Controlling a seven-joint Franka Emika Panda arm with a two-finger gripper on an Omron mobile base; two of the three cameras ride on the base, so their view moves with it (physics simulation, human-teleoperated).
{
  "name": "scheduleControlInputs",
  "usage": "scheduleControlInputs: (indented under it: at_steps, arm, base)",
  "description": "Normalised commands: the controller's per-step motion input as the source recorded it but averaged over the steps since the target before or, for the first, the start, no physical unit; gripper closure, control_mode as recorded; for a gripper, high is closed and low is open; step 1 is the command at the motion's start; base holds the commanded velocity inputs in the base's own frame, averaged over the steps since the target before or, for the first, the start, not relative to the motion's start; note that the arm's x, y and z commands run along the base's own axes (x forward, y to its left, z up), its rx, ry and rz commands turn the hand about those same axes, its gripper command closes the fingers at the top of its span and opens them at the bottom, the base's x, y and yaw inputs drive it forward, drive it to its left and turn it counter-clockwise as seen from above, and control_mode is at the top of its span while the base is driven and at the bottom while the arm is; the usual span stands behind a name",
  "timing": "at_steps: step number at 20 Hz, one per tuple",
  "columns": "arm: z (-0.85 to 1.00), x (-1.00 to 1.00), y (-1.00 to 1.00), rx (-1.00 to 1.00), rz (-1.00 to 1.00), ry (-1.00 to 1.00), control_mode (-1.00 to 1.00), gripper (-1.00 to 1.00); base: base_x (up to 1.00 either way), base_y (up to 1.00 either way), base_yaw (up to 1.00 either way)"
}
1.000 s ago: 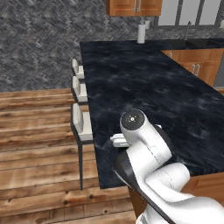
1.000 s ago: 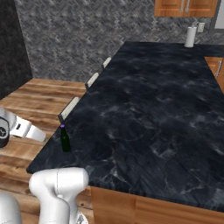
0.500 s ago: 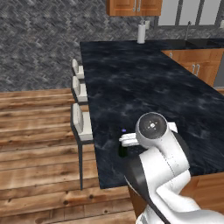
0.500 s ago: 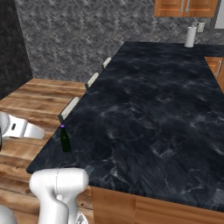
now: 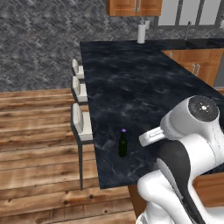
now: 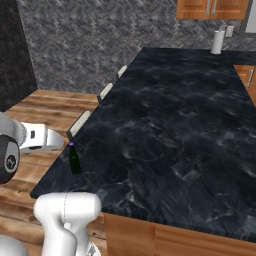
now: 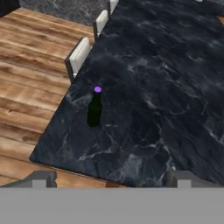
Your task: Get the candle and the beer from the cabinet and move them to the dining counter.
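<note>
One beer upright on the dining counter

One long black counter (image 5: 144, 83) runs away from the base, stools (image 5: 82, 124) along its side. Gripper (image 7: 111, 177) hangs above its near corner, fingers spread wide, holding nothing. Beer (image 7: 94, 108) stands free near that corner's stool-side edge, long axis vertical, purple cap up.

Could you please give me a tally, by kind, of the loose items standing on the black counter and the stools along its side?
Beer bottles: 1
Paper-towel rolls: 1
Stools: 3
Total: 5, on or beside the dining counter
</note>
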Motion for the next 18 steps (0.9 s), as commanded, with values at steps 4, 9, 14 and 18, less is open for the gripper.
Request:
scheduleControlInputs:
  at_steps: [4,9,14,18]
  arm:
    - [0.05,-0.32,-0.28,0.0,0.28,-0.14,-1.0,-1.0]
    - [0.13,-0.23,-0.16,0.0,0.03,0.0,-1.0,-1.0]
    - [0.05,-0.21,-0.11,0.03,-0.04,0.0,-1.0,-1.0]
    - [0.0,-0.04,-0.02,0.02,0.0,0.0,-1.0,-1.0]
  base:
    - [0.0,0.0,0.0]
    - [0.0,0.0,0.0]
    - [0.0,0.0,0.0]
    - [0.0,0.0,0.0]
